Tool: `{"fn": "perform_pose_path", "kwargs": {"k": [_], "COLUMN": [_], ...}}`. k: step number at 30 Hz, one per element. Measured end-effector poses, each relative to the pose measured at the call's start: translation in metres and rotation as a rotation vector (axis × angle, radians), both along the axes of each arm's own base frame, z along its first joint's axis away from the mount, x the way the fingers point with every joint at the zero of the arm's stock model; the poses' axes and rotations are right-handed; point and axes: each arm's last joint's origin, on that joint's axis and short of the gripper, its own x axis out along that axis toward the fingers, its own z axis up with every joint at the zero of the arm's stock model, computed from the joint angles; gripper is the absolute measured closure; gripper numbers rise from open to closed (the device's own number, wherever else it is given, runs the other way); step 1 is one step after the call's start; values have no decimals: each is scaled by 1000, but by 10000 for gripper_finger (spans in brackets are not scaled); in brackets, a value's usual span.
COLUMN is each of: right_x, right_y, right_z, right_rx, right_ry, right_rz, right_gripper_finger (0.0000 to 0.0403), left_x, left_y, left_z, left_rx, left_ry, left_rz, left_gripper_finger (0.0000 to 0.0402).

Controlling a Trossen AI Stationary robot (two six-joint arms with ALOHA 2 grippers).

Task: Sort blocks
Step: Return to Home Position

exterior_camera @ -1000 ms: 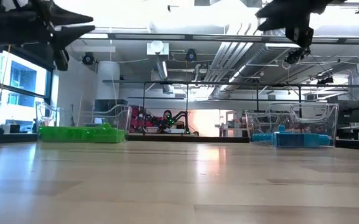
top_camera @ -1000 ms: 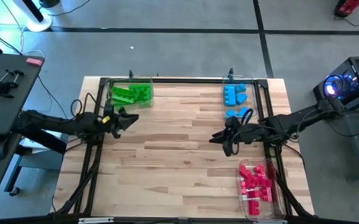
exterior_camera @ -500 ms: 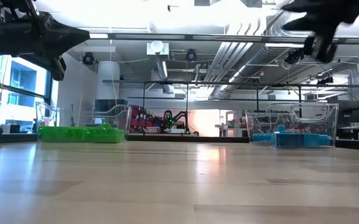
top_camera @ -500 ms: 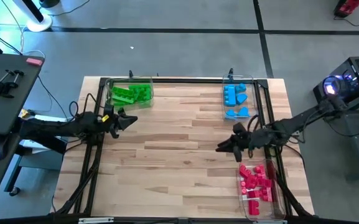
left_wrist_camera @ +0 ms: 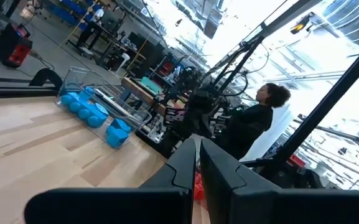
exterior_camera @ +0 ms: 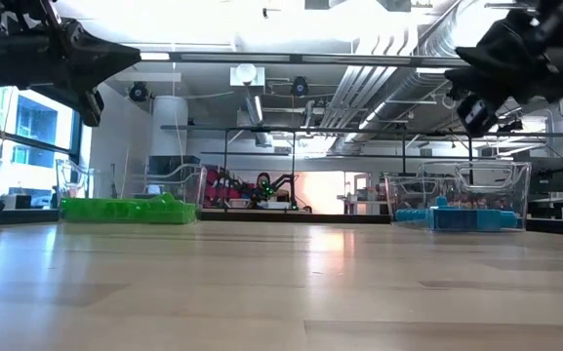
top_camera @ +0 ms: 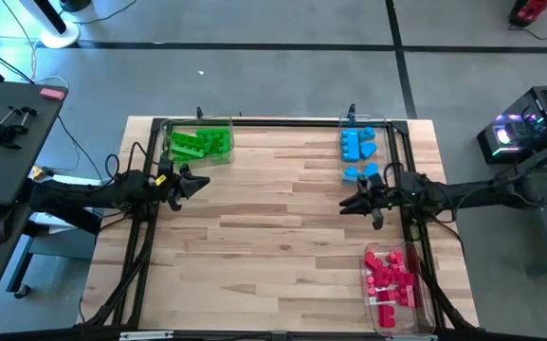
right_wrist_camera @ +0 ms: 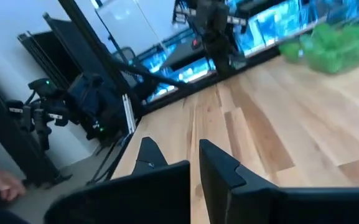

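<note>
Since every block in view already lies with its own colour, the sorting looks finished. The green blocks sit in the far-left clear tray. The light blue blocks fill the far-right clear tray. The red-pink blocks are heaped in the near-right clear tray. In the high view the bare wood of the worktop between the trays carries no stray block, and the low view shows none on the boards either.

The left hand hangs over the worktop's left edge, just on the near side of the green tray. Its wrist view shows the two fingers drawn together with only a thin slit between them and nothing held. The right hand hangs over the right side, between the blue tray and the red-pink one. Its fingers also stand close together and hold nothing. In the low view both hands are well above the worktop, touching neither wood nor tray.

My judgement is that no block remains to be carried. What is left is only for the two arms to draw back to their resting pose off the worktop. That move needs little care beyond clearing the tray walls nearby.
</note>
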Motion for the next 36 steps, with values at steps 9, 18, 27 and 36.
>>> {"fn": "perform_pose_path", "kwargs": {"k": [9, 18, 27, 36], "right_x": [-16, -17, -29, -39], "right_y": [-3, -4, 0, 0], "right_z": [-15, -25, -29, -11], "right_rx": [-189, -188, -189, -184], "right_ry": [-100, 6, 40, -162], "right_rz": [-81, -103, -73, -103], "right_gripper_finger": [403, 403, 403, 402], "left_x": [0, 0, 0, -11], "left_y": [0, 0, 0, -1], "left_z": [0, 0, 0, 7], "left_rx": [0, 0, 0, 2], "left_ry": [0, 0, 2, -87], "left_rz": [0, 1, -1, -3], "left_gripper_finger": [390, 390, 390, 390]}}
